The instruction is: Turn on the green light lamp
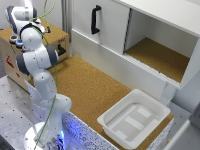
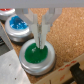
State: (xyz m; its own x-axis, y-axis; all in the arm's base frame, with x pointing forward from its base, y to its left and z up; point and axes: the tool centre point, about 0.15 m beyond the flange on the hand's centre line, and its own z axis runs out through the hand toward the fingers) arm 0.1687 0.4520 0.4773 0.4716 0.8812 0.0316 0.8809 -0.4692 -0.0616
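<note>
We judge the main risk to be a press that lands off centre: the tool (image 2: pixel 39 36) stands over the green lamp (image 2: pixel 37 53), and if it comes down toward the metal rim rather than on the green dome, the tips may slide off the rounded cap and the lamp may stay unlit. A second risk is the neighbour; the blue lamp (image 2: pixel 18 26) sits just beside the green one, so a drift that way could switch the wrong light. A third is force, since the lamps rest on a wooden box (image 1: pixel 35 52) and not on the cork bench (image 1: pixel 95 90) itself, and too hard a push could shift or tip that box.

The tool's fingers (image 2: pixel 43 30) stand narrow, close together with only a slim gap, holding nothing, and they reach to the green dome; whether they already touch it we cannot tell from the wrist view.

The green lamp is a round green cap set in a broad silver ring, and it shows no glow that we can be sure of. It sits on top of the box at the far corner of the bench on the exterior view's left, under the arm's wrist, where the arm hides it from the exterior view
</note>
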